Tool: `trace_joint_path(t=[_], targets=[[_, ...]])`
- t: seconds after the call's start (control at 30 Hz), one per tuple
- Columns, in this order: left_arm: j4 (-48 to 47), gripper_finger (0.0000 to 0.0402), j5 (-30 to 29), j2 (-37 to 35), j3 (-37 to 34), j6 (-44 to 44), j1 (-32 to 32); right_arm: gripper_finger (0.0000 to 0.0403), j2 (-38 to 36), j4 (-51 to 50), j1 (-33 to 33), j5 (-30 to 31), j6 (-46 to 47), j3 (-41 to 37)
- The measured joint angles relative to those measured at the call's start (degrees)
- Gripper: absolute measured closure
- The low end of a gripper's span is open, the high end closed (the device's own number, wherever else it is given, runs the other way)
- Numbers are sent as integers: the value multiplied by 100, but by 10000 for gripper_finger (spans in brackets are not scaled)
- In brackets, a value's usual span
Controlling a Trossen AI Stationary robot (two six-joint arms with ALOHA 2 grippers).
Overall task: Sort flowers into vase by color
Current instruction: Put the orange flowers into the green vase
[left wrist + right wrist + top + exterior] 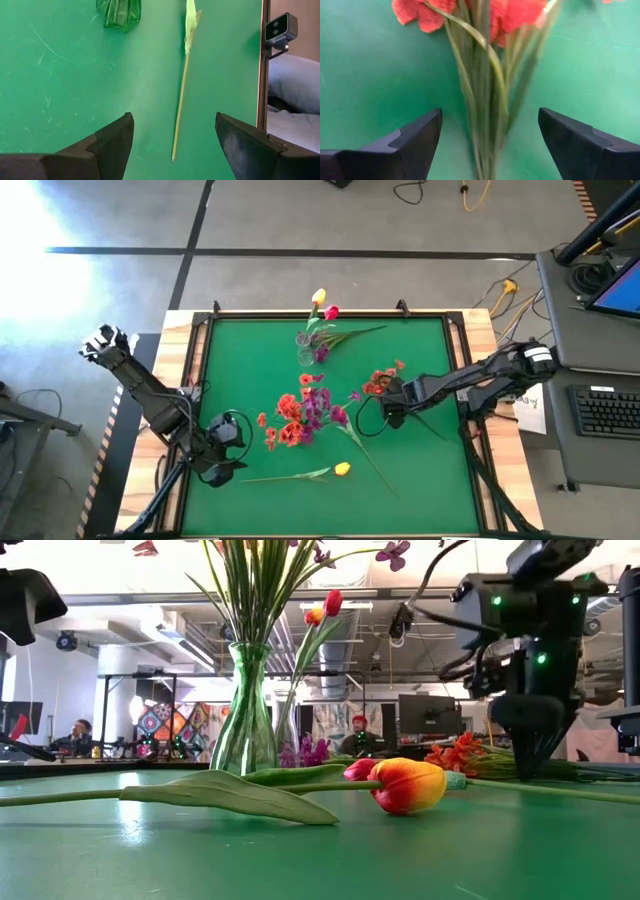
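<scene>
Green table [420, 470] – orange-red spray [380, 380], purple sprays [318, 412], a seemingly yellow-orange tulip [408, 785].

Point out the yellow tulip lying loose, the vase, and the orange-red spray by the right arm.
yellow tulip [342, 469], high view, its bloom.
vase [245, 720], low view, its glass body.
orange-red spray [485, 95], right wrist view, its bunched stems.

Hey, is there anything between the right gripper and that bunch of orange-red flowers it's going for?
Nothing visible blocks it. The right gripper is open, its fingers spread to either side of the green stems of the orange-red spray, with only bare green table around them. In the high view the right gripper sits right at that spray.
</scene>
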Motion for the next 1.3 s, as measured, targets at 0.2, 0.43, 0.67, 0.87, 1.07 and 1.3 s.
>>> trace_joint_path(t=[0.2,0.43,0.67,0.87,1.07,1.3], targets=[[2,134,0,0,0,-48,0,161,2,454,-100,-201,-131,-185],[2,134,-80,0,0,-110,-9,283,-167,530,-100,-195,-143,-207],[2,134,-151,-2,-4,-110,-7,373,-334,506,-100,-177,-305,-211],[0,134,-200,0,-7,-108,-7,383,-907,517,-72,2,-410,-211],[-15,134,-317,-2,-9,-108,-7,383,-1866,1194,84,427,-720,-211],[-17,134,-568,-2,-9,-110,-7,384,-2901,2374,454,855,-1536,-209]])
